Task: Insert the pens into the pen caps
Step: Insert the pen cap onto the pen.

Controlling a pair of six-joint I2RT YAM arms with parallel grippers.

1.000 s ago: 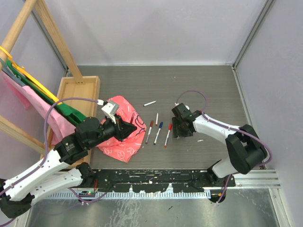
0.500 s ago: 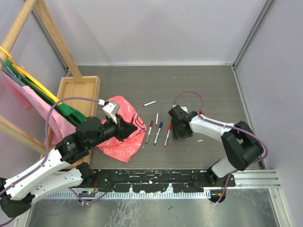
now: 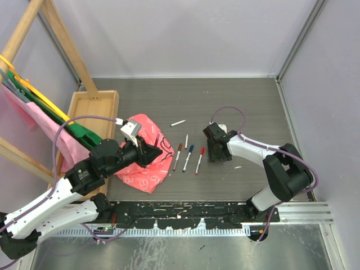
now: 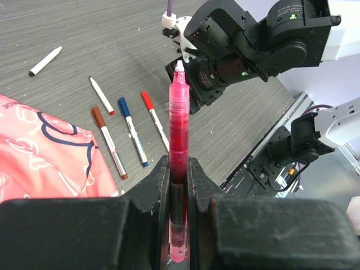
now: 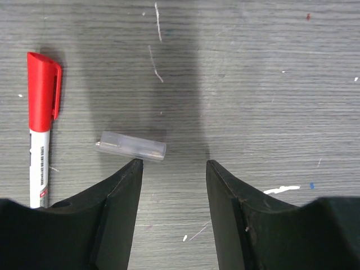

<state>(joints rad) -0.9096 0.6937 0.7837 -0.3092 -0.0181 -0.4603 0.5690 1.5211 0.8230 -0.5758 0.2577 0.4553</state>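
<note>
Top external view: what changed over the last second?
The right gripper nudged left toward the loose pens, then eased back, jaws open, holding nothing. The left gripper still clamps the pink pen; loose pens and cloth stayed put.

Pens (image 3: 188, 157) laid out on table (image 3: 253, 107).
Three lie side by side between left gripper (image 3: 159, 152), over pink cloth (image 3: 140, 174), and right gripper (image 3: 217, 156).
</note>
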